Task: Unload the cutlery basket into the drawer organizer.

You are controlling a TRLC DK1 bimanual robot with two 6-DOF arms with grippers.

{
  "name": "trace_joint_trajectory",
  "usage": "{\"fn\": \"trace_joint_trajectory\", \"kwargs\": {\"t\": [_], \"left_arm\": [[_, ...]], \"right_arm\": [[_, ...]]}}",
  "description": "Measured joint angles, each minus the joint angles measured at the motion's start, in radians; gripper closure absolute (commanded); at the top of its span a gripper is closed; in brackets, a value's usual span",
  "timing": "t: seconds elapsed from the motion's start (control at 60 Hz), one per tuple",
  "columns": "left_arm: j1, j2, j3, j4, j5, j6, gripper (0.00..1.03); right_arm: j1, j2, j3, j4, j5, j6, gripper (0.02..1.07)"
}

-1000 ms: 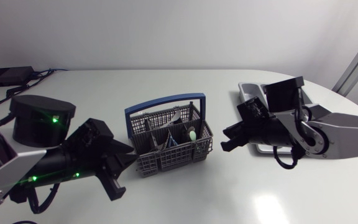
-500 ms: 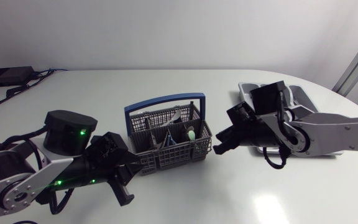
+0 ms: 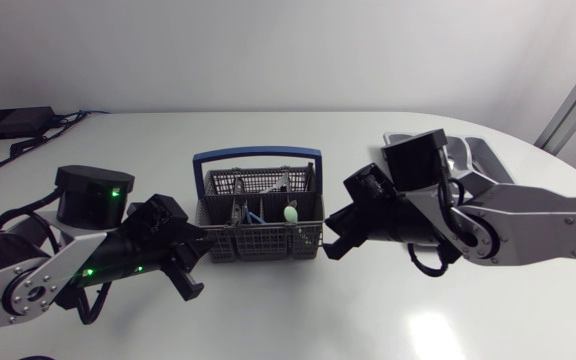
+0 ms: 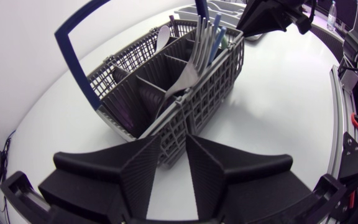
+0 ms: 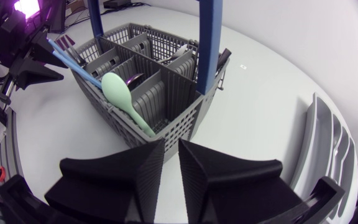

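The grey cutlery basket (image 3: 258,235) with a blue handle (image 3: 256,157) stands at the table's middle. It holds a green spoon (image 3: 291,213), blue-handled pieces (image 3: 253,215) and metal forks (image 4: 191,62). My left gripper (image 3: 205,250) is at its left front corner, and in the left wrist view that corner's wall (image 4: 194,112) sits just beyond the left gripper's parted fingertips. My right gripper (image 3: 330,238) is at the right front corner; the green spoon (image 5: 120,93) lies just ahead of the right gripper (image 5: 171,146). The grey drawer organizer (image 3: 473,150) lies at the back right, mostly hidden behind my right arm.
A black box (image 3: 13,122) with cables sits at the far left back of the table. The organizer's compartments (image 5: 328,149) lie beside my right arm. Bare white tabletop runs in front of the basket.
Both grippers closed in on the basket from either side. The basket turned from skewed to square with the table's front and shifted slightly left.
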State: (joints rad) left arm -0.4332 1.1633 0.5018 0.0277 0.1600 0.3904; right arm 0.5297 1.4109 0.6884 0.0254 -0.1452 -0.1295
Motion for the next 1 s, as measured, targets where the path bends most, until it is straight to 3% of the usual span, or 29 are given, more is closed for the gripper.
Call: {"fn": "trace_joint_trajectory", "kwargs": {"t": [0.133, 0.333, 0.467, 0.7, 1.0], "left_arm": [[0.0, -0.059, -0.004, -0.021, 0.0, 0.003, 0.66], [-0.009, -0.221, -0.004, -0.092, -0.001, 0.003, 0.57], [-0.085, -0.279, -0.004, -0.113, -0.053, -0.008, 0.52], [-0.256, -0.277, -0.004, -0.077, -0.196, -0.051, 0.5], [-0.264, -0.177, -0.004, 0.066, -0.23, -0.057, 0.51]], "right_arm": [[0.006, -0.002, 0.0, 0.0, -0.001, 0.003, 0.82], [-0.008, -0.078, -0.013, -0.023, -0.01, 0.003, 0.47], [-0.009, -0.14, -0.045, -0.024, -0.01, 0.003, 0.32], [-0.009, -0.16, -0.079, -0.03, -0.008, 0.003, 0.3], [-0.009, -0.161, -0.082, -0.03, -0.008, 0.008, 0.3]]}}
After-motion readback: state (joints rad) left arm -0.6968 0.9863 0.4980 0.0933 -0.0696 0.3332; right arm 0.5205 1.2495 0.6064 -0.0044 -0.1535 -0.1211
